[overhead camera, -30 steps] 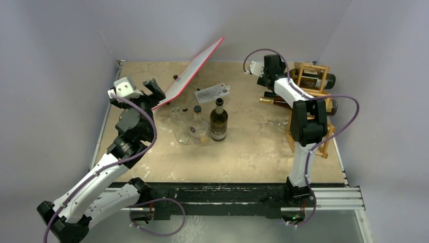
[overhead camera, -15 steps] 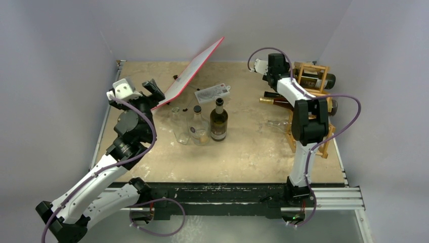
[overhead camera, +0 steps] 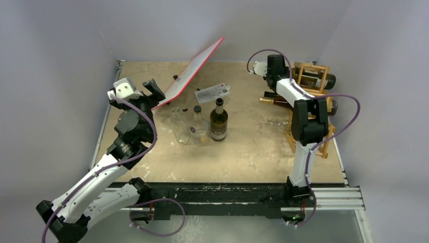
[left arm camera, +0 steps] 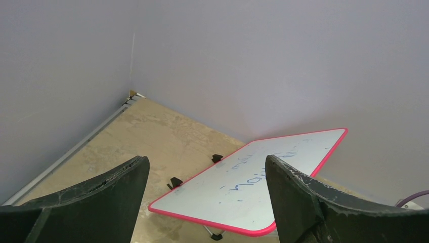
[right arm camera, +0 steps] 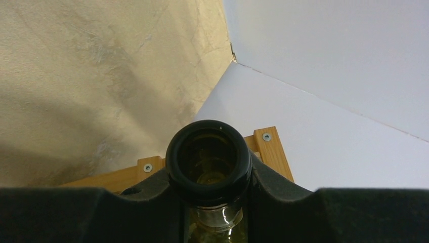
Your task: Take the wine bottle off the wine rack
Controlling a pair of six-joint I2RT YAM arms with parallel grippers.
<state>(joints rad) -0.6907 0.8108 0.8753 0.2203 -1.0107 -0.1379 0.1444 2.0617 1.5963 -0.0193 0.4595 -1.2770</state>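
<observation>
The wine rack (overhead camera: 309, 66), a light wooden lattice, stands at the table's right edge. A dark wine bottle (overhead camera: 322, 80) lies in its top cell, neck pointing left. My right gripper (overhead camera: 284, 76) is shut on that neck. In the right wrist view the bottle's open mouth (right arm camera: 209, 162) sits just beyond the black fingers (right arm camera: 126, 207) clamped on either side, my right gripper (right arm camera: 211, 205) around the neck and the rack's wooden bars (right arm camera: 268, 144) behind it. My left gripper (overhead camera: 154, 87) hovers at the left, open and empty (left arm camera: 207, 169).
A red-edged whiteboard (overhead camera: 195, 71) leans on the table in front of the left gripper (left arm camera: 253, 187). A dark bottle (overhead camera: 218, 121), a clear bottle (overhead camera: 198, 126) and a glass (overhead camera: 179, 126) stand mid-table. A card (overhead camera: 212, 92) lies behind them. Lower rack cells hold more bottles (overhead camera: 275, 101).
My right gripper slid slightly right toward the rack and shut on the top bottle's neck. The left arm stayed where it was.
</observation>
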